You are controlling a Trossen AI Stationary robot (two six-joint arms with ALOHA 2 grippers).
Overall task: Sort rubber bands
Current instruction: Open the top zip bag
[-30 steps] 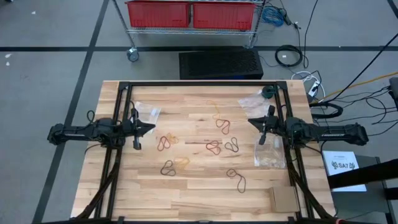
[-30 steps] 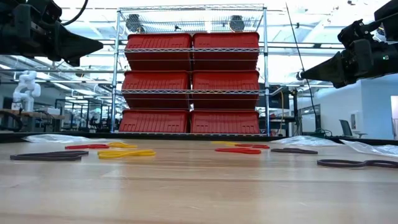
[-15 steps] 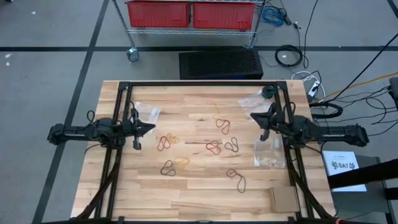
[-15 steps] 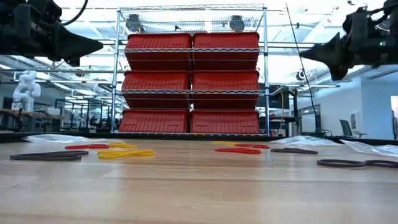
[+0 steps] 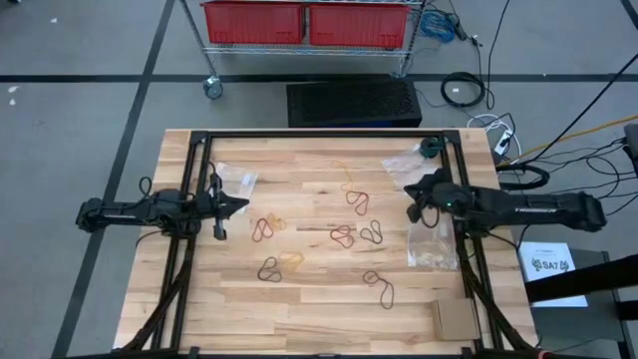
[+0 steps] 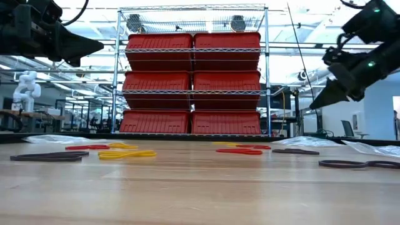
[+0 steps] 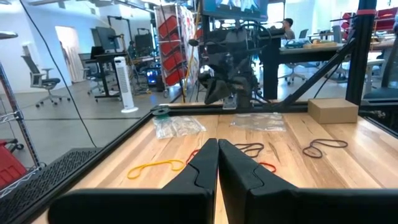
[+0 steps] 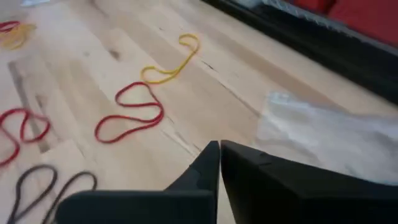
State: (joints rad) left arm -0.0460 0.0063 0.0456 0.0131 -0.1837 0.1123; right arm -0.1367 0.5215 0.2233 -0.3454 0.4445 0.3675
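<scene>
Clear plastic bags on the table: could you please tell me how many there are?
3: one bag on the left side, one on the right toward the red bins, one on the right nearer the cardboard box. None seems hidden.

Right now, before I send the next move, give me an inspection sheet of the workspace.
Surface: wooden table, bare at the near edge.
Job's things: rubber bands in red, yellow and black lie loose mid-table, unsorted.
Clutter: clear plastic bags on the right and far-left; cardboard box at the near-right corner.
Grippers: left gripper jaws shut, empty, above the table's left; right gripper jaws shut, empty, tilted down by the right bags.
Cables: cables on the floor to the right.
Surroundings: wire rack of red bins behind.
</scene>
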